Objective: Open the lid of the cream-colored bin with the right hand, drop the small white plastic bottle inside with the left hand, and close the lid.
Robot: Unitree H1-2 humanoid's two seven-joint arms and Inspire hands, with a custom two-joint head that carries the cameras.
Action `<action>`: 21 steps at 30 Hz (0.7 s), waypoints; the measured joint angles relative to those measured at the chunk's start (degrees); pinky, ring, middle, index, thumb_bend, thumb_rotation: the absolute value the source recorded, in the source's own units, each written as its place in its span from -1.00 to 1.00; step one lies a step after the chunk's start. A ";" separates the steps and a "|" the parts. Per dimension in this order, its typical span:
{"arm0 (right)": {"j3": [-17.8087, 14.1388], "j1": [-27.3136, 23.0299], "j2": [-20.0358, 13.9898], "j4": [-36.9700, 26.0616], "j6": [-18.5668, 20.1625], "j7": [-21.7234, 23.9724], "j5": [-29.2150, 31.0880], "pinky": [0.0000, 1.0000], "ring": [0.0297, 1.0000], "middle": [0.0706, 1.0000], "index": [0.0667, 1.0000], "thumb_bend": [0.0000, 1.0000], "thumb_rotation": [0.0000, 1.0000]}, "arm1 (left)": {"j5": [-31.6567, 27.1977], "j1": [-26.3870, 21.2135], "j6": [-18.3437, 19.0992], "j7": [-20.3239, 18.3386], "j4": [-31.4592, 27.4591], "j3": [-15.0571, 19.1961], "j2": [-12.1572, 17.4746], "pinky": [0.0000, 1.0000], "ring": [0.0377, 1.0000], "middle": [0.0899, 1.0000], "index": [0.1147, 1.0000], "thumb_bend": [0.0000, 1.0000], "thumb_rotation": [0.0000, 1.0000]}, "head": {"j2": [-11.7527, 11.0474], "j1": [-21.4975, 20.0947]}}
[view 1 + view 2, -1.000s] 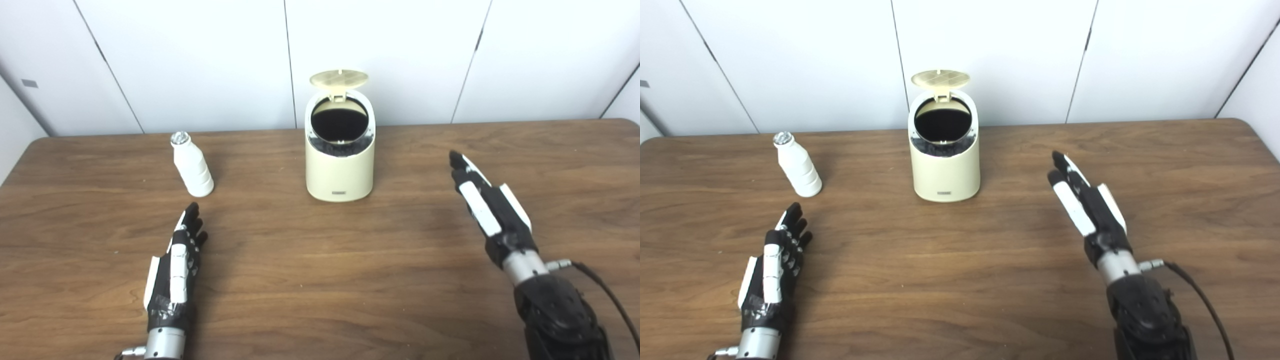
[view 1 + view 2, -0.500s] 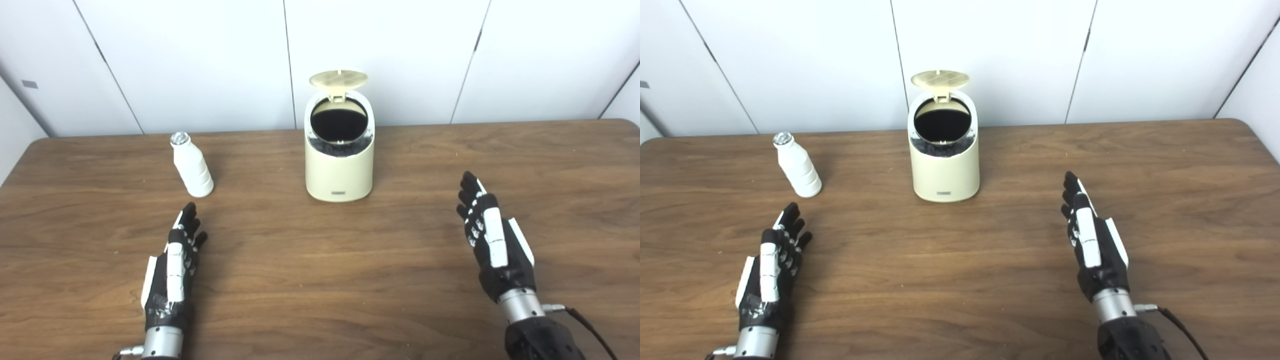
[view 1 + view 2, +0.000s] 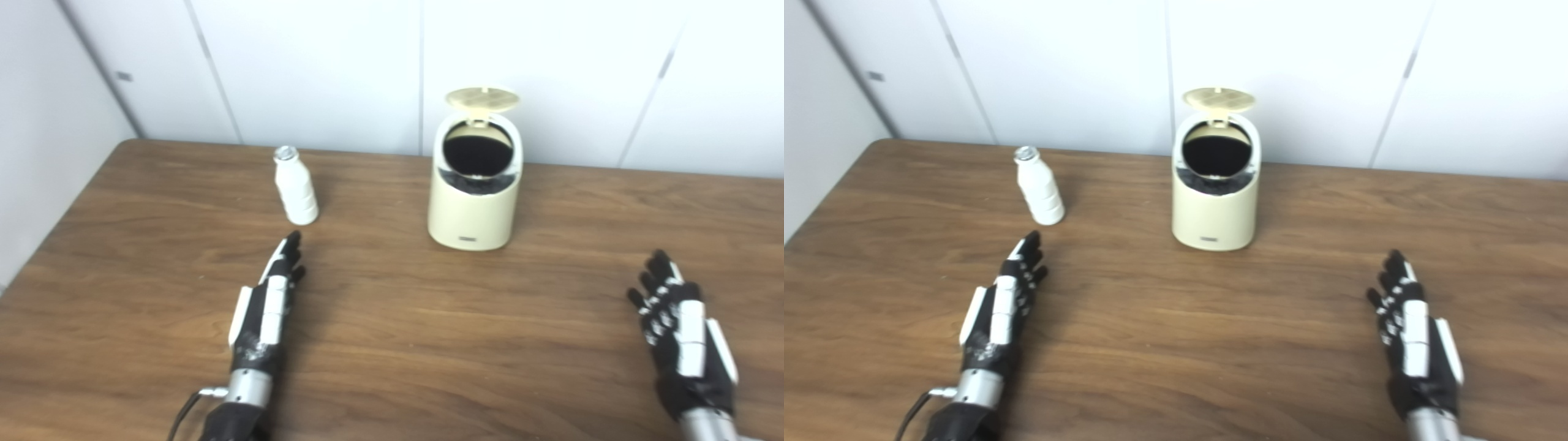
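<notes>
The cream-colored bin [image 3: 473, 202] is seen standing upright on the wooden table [image 3: 392, 343], toward the far edge, at about 12 o'clock of the scene; its lid [image 3: 482, 98] is raised on the rear hinge and stands open above the dark round mouth. The small white plastic bottle [image 3: 295, 193] is placed upright on the table at roughly 9 o'clock from the bin, well apart from it; a silvery cap is visible on its top. The left hand [image 3: 267, 308] is held low over the table at about 6 o'clock from the bottle, near it but not touching; its fingers [image 3: 288, 257] are extended and lie close alongside one another, pointing toward 12 o'clock, and nothing is held. The right hand [image 3: 680, 327] is found at about 4 o'clock from the bin, well apart from it, near the lower right corner of the view; its fingers [image 3: 1390, 278] are stretched out and slightly fanned, pointing toward 12 o'clock, and nothing is grasped. A white panelled wall [image 3: 343, 67] is seen behind the table; a cable [image 3: 909, 413] is visible at the left wrist.
</notes>
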 measured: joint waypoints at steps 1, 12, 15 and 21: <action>0.01 -0.04 -0.23 0.11 -0.06 0.16 0.30 1.00 1.00 1.00 0.99 0.10 1.00 | 0.24 0.00 -0.04 0.23 0.00 -0.17 -0.12 1.00 1.00 0.99 0.94 0.21 0.93 | -0.26 0.62; 0.12 -0.15 -0.60 -0.72 1.66 -0.20 1.83 1.00 1.00 1.00 1.00 0.05 1.00 | 4.54 -0.02 -1.09 1.52 0.11 -1.15 -0.98 1.00 0.98 0.96 0.90 0.26 0.52 | -1.67 2.91; 0.12 -0.12 -0.62 -1.79 2.68 -0.42 1.87 1.00 1.00 0.99 1.00 0.04 1.00 | 7.54 0.34 -0.71 2.24 -0.62 -1.67 -0.97 0.96 0.96 0.95 0.91 0.30 0.31 | -1.23 1.86; 0.36 -0.11 -0.78 -1.90 3.11 -0.52 0.95 1.00 1.00 1.00 1.00 0.00 1.00 | 8.62 0.01 2.95 3.16 -7.29 -0.45 -0.85 0.94 0.96 0.94 0.91 0.47 0.02 | -1.41 1.76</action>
